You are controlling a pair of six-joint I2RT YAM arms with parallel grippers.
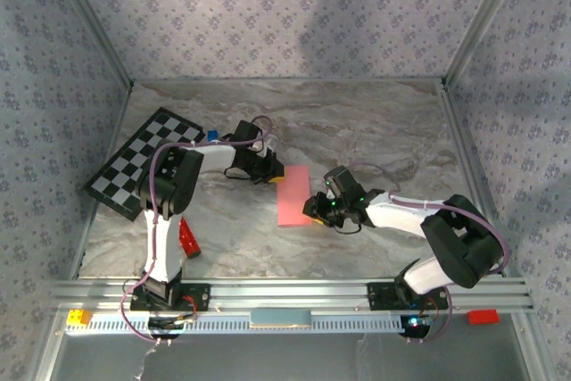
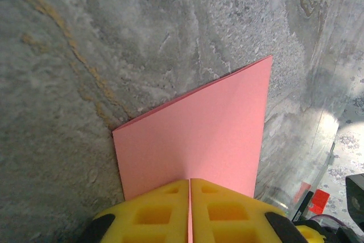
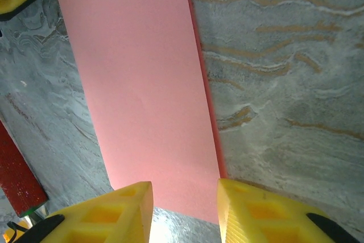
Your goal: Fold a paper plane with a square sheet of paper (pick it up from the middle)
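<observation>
1. The square sheet of paper (image 1: 294,195) lies near the middle of the counter (image 1: 375,122) as a narrow pink rectangle. Its long sides run from the far edge toward the near edge.
2. In the right wrist view, a second pink layer shows along one long side of the sheet (image 3: 142,95), so it is doubled over. The sheet rests flat on the counter there.
3. The left tool (image 1: 275,178) is at the far short end of the sheet. In the left wrist view its yellow fingers are pressed together (image 2: 189,209), with the pink edge pinched in the seam between them. The rest of the sheet (image 2: 199,135) extends away from that grip.
4. The right tool (image 1: 314,209) is at the near short end. Its fingers stand well apart (image 3: 185,209), the end of the sheet lies between them, and it grips nothing.
5. A black-and-white checkerboard (image 1: 147,162) lies toward the left edge of the counter, with a small blue cube (image 1: 212,136) at its far-right side.
6. A red glittery bar (image 1: 188,238) lies near the left arm's base, toward the near edge and well apart from the sheet.
</observation>
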